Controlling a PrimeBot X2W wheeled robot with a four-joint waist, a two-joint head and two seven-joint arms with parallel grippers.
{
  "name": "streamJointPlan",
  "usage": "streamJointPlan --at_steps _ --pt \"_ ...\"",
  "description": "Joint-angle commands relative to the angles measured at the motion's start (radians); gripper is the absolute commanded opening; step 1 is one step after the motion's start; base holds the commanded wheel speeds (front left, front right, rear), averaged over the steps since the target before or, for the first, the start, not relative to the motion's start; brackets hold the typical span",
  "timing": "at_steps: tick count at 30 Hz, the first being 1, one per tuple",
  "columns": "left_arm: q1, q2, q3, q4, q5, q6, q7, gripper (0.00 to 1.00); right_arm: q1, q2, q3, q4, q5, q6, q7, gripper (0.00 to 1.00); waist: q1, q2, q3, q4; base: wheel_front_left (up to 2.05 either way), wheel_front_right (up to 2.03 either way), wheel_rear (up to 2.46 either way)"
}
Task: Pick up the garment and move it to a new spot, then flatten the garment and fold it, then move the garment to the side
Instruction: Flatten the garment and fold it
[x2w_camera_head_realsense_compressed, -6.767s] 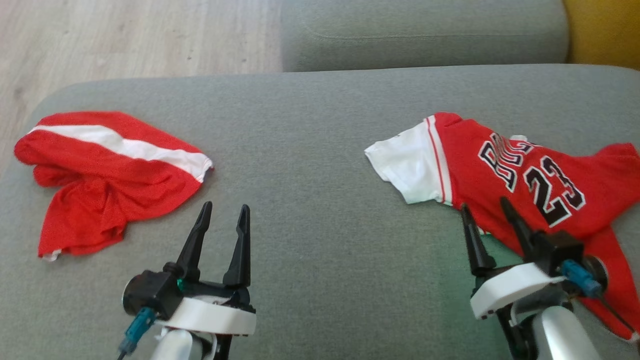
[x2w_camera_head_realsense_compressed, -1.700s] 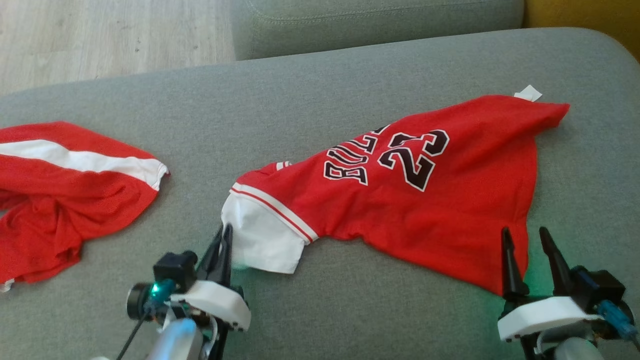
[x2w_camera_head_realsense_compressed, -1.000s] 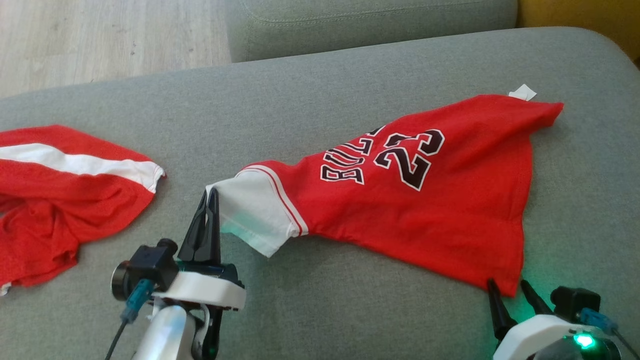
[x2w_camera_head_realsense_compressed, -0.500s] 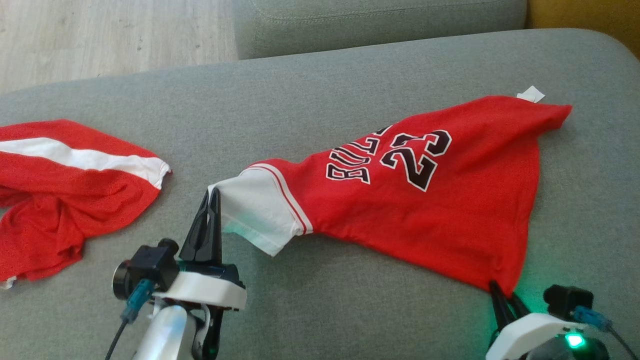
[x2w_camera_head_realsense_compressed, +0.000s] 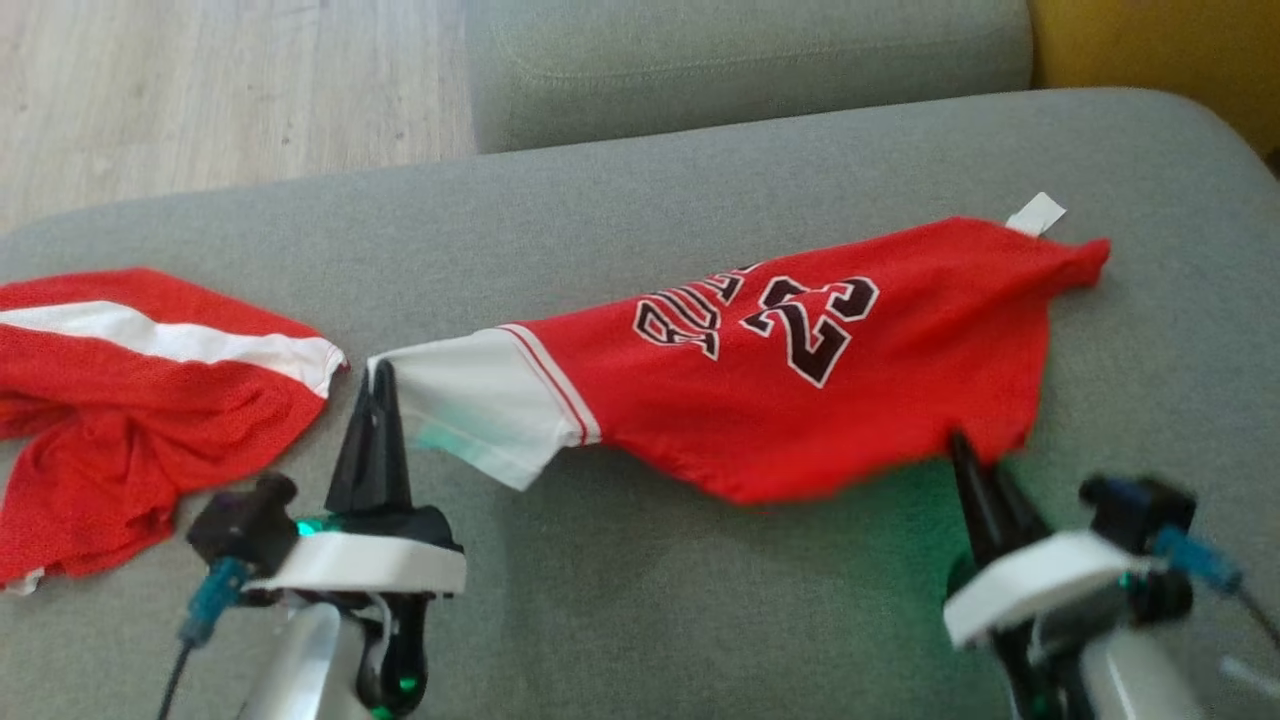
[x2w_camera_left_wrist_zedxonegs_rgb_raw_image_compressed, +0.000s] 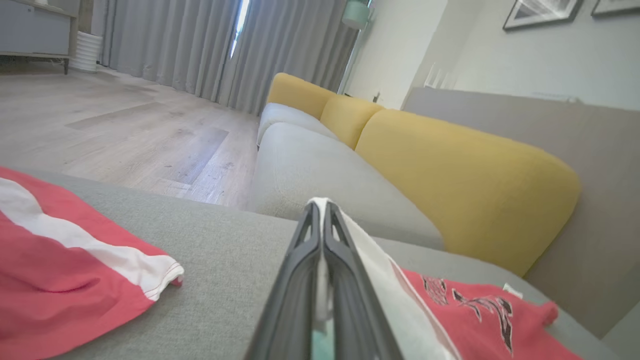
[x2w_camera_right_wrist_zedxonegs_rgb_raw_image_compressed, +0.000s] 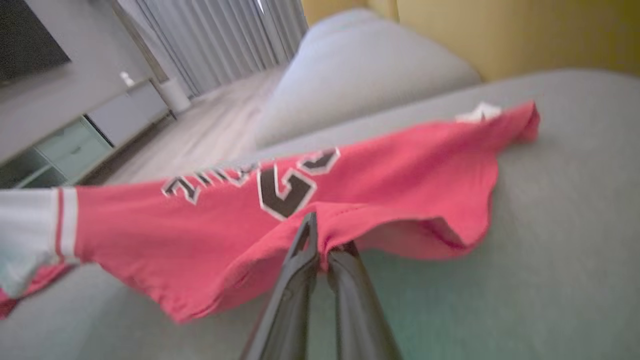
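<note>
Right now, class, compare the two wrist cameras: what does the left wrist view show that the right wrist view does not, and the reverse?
Left wrist view: the left gripper shut on the white sleeve of the red Bulls jersey, and framed pictures on the wall. Right wrist view: the right gripper shut on the jersey's red hem. Both: the jersey, the grey sofa, grey curtains and wooden floor.
</note>
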Motion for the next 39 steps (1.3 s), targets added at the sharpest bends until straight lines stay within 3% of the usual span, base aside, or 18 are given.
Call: streamJointPlan --at_steps 1,5,11,20,26,32,39 --pt "-0.053 0.004 0.046 -0.041 -0.026 -0.003 -0.009 0.0 -0.08 -0.02 0.025 -0.067 0.002 -0.001 -0.015 0.0 0.0 0.0 -0.012 0.0 0.0 0.0 0.0" --pt "-0.124 0.004 0.077 -0.052 -0.102 -0.008 -0.001 0.0 -0.179 -0.068 0.032 -0.15 0.017 -0.001 -0.005 0.0 0.0 0.0 -0.031 0.001 0.0 0.0 0.0" --pt "-0.296 0.016 0.116 -0.121 -0.18 -0.012 0.061 0.0 -0.391 -0.154 0.037 -0.184 0.047 -0.001 0.036 0.0 0.0 0.0 -0.052 0.005 0.0 0.0 0.0" --pt "-0.471 0.042 0.145 -0.308 -0.192 0.032 0.121 0.0 -0.636 -0.238 0.073 -0.19 0.08 -0.001 0.073 0.0 0.0 0.0 -0.076 0.003 0.0 0.0 0.0" --pt "-0.431 0.074 0.174 -0.501 -0.174 0.104 0.183 0.0 -0.632 -0.276 0.062 -0.27 0.087 -0.001 0.132 0.0 0.0 0.0 -0.071 -0.012 0.0 0.0 0.0" --pt "-0.412 0.109 0.167 -0.693 -0.184 0.146 0.309 0.0 -0.561 -0.28 0.008 -0.415 0.073 -0.001 0.223 0.0 0.0 0.0 -0.032 -0.023 0.0 0.0 0.0" --pt "-0.502 0.133 0.156 -0.647 -0.215 0.162 0.413 0.0 -0.579 -0.258 -0.028 -0.456 0.044 -0.001 0.326 0.0 0.0 0.0 0.086 -0.028 0.0 0.0 0.0"
